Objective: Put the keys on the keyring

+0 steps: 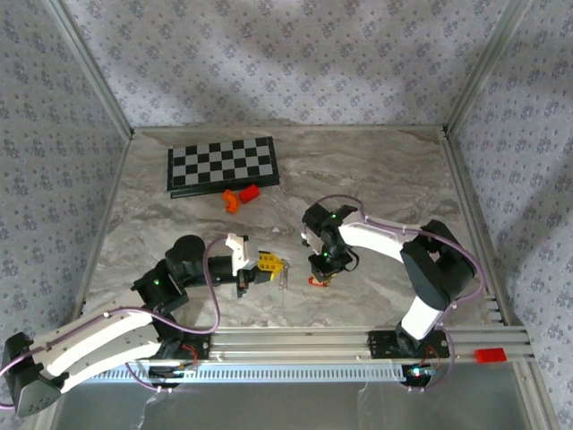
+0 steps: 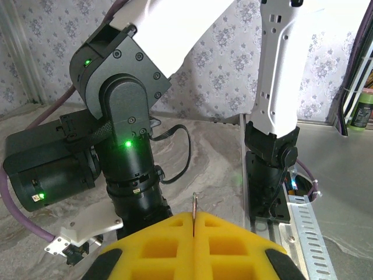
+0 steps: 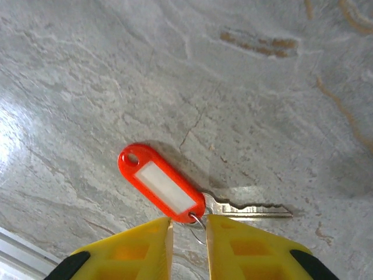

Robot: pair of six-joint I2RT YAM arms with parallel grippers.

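My left fingers (image 2: 169, 245) are pressed together on the keyring (image 2: 194, 211), a thin silver loop standing edge-on between the yellow tips. My right fingers (image 3: 140, 248) point down at the marbled worktop (image 3: 262, 87) with a narrow gap between them. The wire ring (image 3: 198, 223) of the red tag (image 3: 160, 184) sits in that gap; whether they pinch it I cannot tell. The tag lies flat just beyond the tips. A key (image 3: 250, 209) lies on the worktop, its head at the ring. A checkerboard (image 1: 222, 166) lies well apart, near the far wall.
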